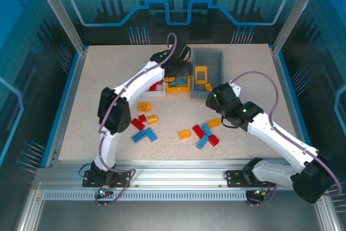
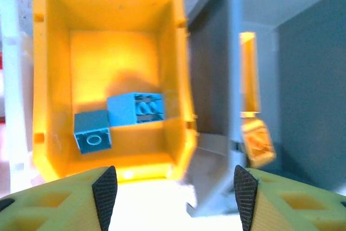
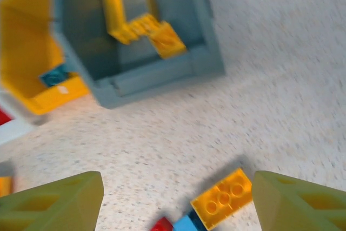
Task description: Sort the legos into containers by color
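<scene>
My left gripper hangs open and empty over the near rim of the yellow bin. Two blue legos lie inside that bin. The dark grey bin holds a yellow frame and an orange brick. My right gripper is open above the table, short of the grey bin, with an orange lego low between its fingers, apart from both. The white bin holds red pieces.
Loose legos lie at mid-table: orange, red and blue on the left, orange, red and blue on the right. Metal posts and blue walls border the table.
</scene>
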You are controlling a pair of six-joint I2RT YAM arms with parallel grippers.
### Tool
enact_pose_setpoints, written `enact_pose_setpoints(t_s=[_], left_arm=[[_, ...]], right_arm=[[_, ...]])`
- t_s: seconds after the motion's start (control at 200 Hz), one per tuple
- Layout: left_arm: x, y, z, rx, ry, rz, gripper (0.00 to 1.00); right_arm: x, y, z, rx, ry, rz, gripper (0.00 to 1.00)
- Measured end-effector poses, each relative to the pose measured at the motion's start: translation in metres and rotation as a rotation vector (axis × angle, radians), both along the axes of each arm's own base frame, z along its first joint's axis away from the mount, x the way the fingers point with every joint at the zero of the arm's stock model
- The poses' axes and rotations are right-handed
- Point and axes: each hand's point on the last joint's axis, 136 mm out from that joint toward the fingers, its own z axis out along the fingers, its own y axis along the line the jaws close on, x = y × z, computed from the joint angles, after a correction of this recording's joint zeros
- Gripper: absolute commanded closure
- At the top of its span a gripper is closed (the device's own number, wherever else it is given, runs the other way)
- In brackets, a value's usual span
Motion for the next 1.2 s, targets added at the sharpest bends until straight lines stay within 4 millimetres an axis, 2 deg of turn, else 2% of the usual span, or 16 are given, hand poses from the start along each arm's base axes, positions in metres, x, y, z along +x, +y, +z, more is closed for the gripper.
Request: enact_pose_setpoints(t_s=[0.075, 0.135, 0.22, 0.26, 0.325, 0.405, 0.55, 0.67, 0.775, 0.865, 0.94, 1.096, 1.156, 1.201], left_arm=[[-0.023, -0.002, 0.028, -0.051, -0.056, -0.024, 0.34], [-0.05, -0.005, 0.049, -0.101, -0.106, -0.066, 0.33], [-0.084, -0.016, 0.07, -0.17, -0.163, -0.138, 0.32], [-0.106, -0.024, 0.076, -0.208, -0.192, -0.194, 0.32], [-0.134, -0.033, 0.078, -0.24, -0.206, -0.265, 0.32], [-0.167, -0.042, 0.066, -0.265, -0.196, -0.344, 0.32], [-0.197, -0.041, 0.039, -0.251, -0.156, -0.396, 0.32], [-0.21, -0.038, 0.03, -0.246, -0.142, -0.412, 0.33], [-0.213, -0.038, 0.033, -0.252, -0.15, -0.418, 0.33], [-0.213, -0.037, 0.038, -0.261, -0.161, -0.418, 0.33], [-0.213, -0.036, 0.041, -0.263, -0.17, -0.414, 0.34], [-0.212, -0.033, 0.047, -0.265, -0.189, -0.403, 0.34], [-0.211, -0.031, 0.05, -0.264, -0.2, -0.394, 0.34], [-0.211, -0.029, 0.052, -0.263, -0.208, -0.388, 0.34]], right_arm=[[-0.004, -0.008, -0.029, 0.032, 0.095, -0.08, 0.22], [-0.009, -0.013, -0.05, 0.063, 0.167, -0.132, 0.21], [-0.02, -0.016, -0.08, 0.108, 0.273, -0.203, 0.21], [-0.023, -0.015, -0.09, 0.134, 0.309, -0.23, 0.21], [-0.027, -0.012, -0.105, 0.177, 0.365, -0.27, 0.23], [-0.029, -0.005, -0.117, 0.223, 0.415, -0.308, 0.25], [-0.032, 0.002, -0.129, 0.288, 0.454, -0.368, 0.31], [-0.03, 0.007, -0.136, 0.32, 0.469, -0.403, 0.35], [-0.027, 0.009, -0.141, 0.331, 0.475, -0.423, 0.43], [-0.03, 0.007, -0.146, 0.323, 0.493, -0.443, 0.62], [-0.032, 0.005, -0.146, 0.319, 0.503, -0.459, 0.73], [-0.023, 0.003, -0.136, 0.285, 0.442, -0.439, 0.79], [-0.014, 0.003, -0.12, 0.231, 0.391, -0.395, 0.79], [-0.003, 0.006, -0.1, 0.193, 0.335, -0.353, 0.79]])
